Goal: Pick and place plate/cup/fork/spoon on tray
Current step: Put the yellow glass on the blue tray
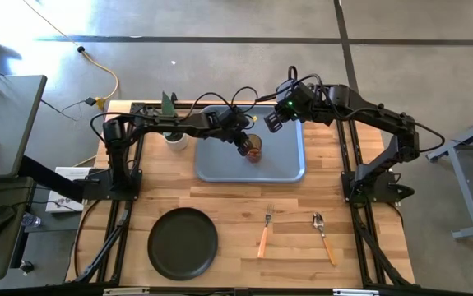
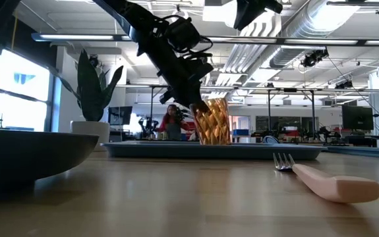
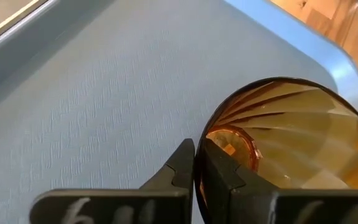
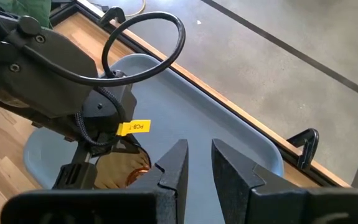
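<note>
The amber cup [image 1: 254, 150] stands upright on the blue-grey tray [image 1: 220, 168] at the table's far middle. My left gripper [image 3: 198, 149] is shut on the cup's rim. My right gripper [image 4: 198, 155] hangs open above the tray's far right corner, touching nothing. The dark plate [image 1: 183, 242] lies flat on the wood at the near left. The fork [image 1: 264, 232] and the spoon [image 1: 324, 237] lie to its right, handles toward the near edge. My left gripper pinches the cup's rim [image 3: 208, 133] on the side toward the table's left, with one finger inside the cup and one outside. The fingers slant down from the left. The cup [image 2: 213, 122] stays upright; the tray's rim [image 2: 242, 150] hides its base.
A white pot with a green plant [image 1: 174, 138] stands just left of the tray, under the left arm. Bare wood lies between the tray and the tableware at the near edge. People and equipment show in the room beyond the table.
</note>
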`<state>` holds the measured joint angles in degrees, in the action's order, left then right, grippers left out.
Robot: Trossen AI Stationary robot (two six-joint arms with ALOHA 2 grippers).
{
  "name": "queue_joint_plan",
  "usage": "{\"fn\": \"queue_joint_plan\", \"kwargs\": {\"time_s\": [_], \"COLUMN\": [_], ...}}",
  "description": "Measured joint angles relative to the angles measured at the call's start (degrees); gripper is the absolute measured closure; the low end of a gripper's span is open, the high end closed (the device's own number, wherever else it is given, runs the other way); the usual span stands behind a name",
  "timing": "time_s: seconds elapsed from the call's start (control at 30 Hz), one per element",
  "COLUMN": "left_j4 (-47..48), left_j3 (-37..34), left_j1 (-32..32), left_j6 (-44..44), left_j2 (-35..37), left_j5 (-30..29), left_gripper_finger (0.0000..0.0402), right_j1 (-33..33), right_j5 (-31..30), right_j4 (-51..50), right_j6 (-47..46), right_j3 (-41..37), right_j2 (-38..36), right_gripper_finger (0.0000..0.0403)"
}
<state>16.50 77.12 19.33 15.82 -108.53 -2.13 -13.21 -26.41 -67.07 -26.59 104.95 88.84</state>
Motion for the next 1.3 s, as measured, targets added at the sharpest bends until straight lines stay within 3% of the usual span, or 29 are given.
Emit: {"fn": "queue_joint_plan", "kwargs": {"time_s": [0.4,0.87,1.07,1.3], "left_j4": [3.6,10.5,17.1,18.6], "left_j3": [0.0,0.0,2.6,4.6], "left_j1": [2.1,12.2,16.5,20.1], "left_j6": [0.5,-2.2,-6.2,-8.0], "left_j2": [4.8,11.1,11.3,11.0], "left_j5": [0.6,0.0,0.0,0.0], "left_gripper_finger": [0.0398,0.0398,0.0396,0.0397], "right_j1": [0.0,-0.9,-2.0,-2.9], "right_j5": [0.0,0.5,0.5,0.5], "right_j4": [1.2,2.2,2.2,2.2], "right_j6": [4.2,7.4,7.5,7.5], "right_j3": [0.0,0.0,0.0,0.0], "right_j2": [0.0,0.0,0.0,0.0], "right_gripper_finger": [0.0340,0.0340,0.0340,0.0340]}}
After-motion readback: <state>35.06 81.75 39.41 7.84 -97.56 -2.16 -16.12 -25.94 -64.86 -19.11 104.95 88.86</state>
